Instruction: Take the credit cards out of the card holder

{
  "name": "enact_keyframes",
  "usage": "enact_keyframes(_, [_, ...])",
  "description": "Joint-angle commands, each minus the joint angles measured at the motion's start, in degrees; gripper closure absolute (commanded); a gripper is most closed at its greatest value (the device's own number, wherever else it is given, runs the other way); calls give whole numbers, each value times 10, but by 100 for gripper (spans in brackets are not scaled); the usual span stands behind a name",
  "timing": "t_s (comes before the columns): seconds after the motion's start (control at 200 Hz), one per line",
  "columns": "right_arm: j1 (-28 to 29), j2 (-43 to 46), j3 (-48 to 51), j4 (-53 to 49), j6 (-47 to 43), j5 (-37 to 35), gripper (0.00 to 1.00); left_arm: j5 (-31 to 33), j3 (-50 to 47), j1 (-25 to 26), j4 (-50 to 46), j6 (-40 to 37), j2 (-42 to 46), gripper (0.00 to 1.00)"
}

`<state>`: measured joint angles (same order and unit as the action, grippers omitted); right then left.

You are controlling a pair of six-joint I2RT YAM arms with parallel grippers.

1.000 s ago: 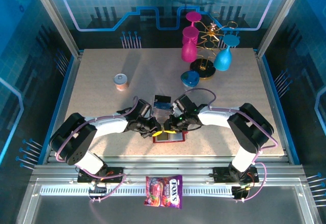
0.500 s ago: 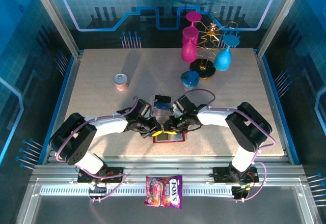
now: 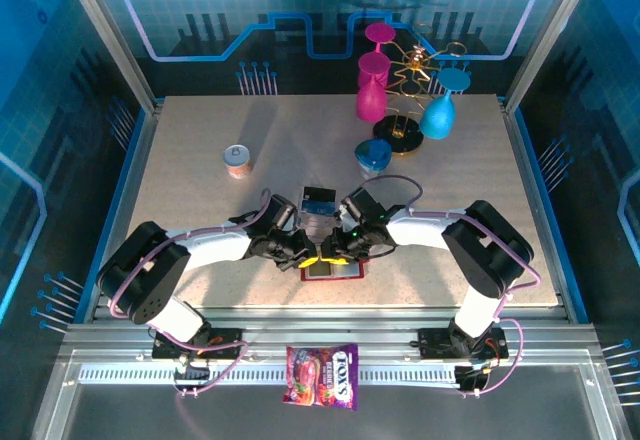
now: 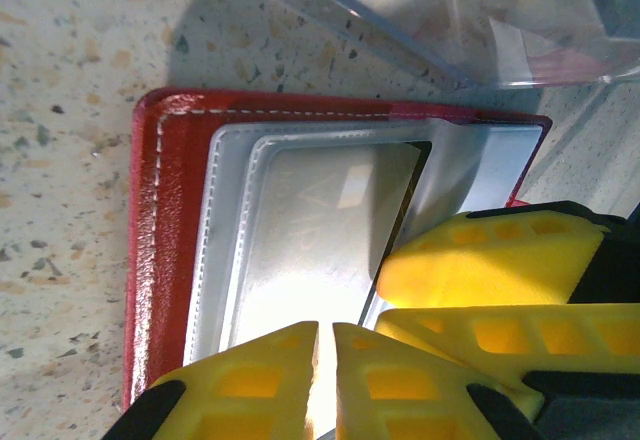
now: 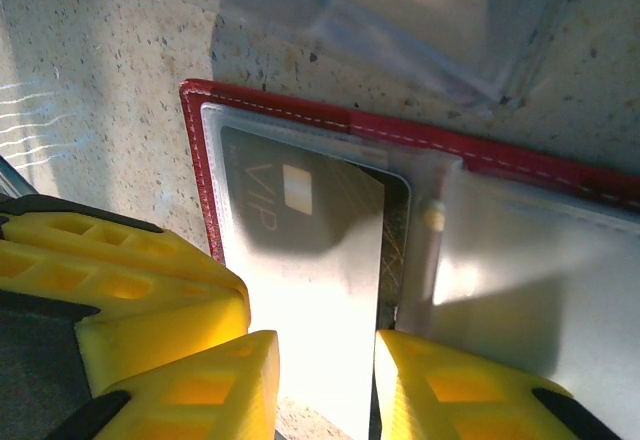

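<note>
Speckled beige table, bearing: one small tin (left side); gold wire rack, rear; blue cup beside it; clear tray, centre; dark red card holder, opened flat, nearest the front.

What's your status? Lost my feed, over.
Left gripper shut, over card holder. Right gripper open above VIP card, card in its clear pocket. Clear tray beside holder, not in the way.
</note>
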<state>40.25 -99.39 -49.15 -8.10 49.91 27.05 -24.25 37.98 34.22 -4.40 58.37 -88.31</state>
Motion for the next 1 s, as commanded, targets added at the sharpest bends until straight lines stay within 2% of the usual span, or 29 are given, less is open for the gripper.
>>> enact_keyframes(0.0, [10,-1,-9,-26,-7,-10,67,-1,-2,-5,-9,-7,-5,87])
enact_keyframes(0.455, [10,6,-32,-59,-20,-26,64,7,2,-5,-31,-20,-20,87])
enact_keyframes(0.996, [9,-2,-32,-29,-8,-5,68,18,11,-5,-54,-31,-19,87])
